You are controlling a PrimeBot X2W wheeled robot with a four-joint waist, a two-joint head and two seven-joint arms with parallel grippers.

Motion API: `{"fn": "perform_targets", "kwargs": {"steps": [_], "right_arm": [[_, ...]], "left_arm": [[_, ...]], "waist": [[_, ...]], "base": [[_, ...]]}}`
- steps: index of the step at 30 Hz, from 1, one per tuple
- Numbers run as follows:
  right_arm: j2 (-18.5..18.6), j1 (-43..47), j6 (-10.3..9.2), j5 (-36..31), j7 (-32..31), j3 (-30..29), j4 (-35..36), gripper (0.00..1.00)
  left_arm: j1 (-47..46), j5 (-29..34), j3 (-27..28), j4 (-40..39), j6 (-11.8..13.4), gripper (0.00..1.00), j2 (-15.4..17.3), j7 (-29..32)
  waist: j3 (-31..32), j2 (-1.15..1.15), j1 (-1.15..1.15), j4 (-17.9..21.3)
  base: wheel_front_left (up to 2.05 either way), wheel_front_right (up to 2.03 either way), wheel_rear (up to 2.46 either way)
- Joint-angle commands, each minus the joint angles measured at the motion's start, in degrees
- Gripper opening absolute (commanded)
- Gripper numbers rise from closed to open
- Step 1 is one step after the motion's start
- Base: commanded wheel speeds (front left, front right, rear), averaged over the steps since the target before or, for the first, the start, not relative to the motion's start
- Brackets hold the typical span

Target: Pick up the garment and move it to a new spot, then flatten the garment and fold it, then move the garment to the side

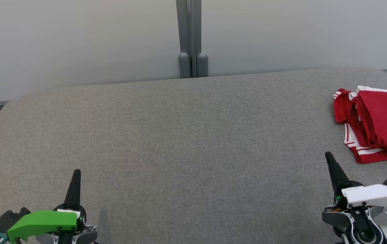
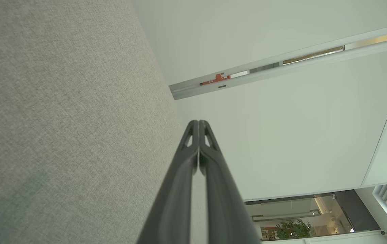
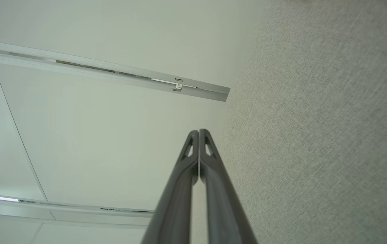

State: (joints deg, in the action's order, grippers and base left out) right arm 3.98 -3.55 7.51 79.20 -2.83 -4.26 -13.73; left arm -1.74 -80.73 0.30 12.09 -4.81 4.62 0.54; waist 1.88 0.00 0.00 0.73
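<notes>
Looks basically done: red white-trimmed cloth garment (image 1: 381, 122) lies folded at the right edge of the grey fabric table (image 1: 179, 135), both sets of jaws together, empty.

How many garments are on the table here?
1. The red garment lies folded at the right of the table, cut by the picture's edge; more could lie beyond.
</notes>
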Motion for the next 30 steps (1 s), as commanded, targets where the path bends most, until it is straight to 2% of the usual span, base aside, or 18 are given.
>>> {"fn": "perform_targets", "kwargs": {"steps": [1,30], "right_arm": [[-0.12,-1.11,-0.02,1.25,-0.35,-0.31,0.13,0.0],[-1.0,-2.9,-0.02,12.27,-3.63,-2.23,-0.31,0.0]], "left_arm": [[-1.46,-1.35,0.57,0.01,-0.47,0.0,0.38,0.42],[-4.59,-12.62,3.82,1.8,-2.71,0.0,0.04,3.95]], "waist": [[-0.09,0.0,0.0,-0.04],[-1.84,0.0,0.0,-0.66]], "base": [[0.0,0.0,0.0],[0.0,0.0,0.0]]}}
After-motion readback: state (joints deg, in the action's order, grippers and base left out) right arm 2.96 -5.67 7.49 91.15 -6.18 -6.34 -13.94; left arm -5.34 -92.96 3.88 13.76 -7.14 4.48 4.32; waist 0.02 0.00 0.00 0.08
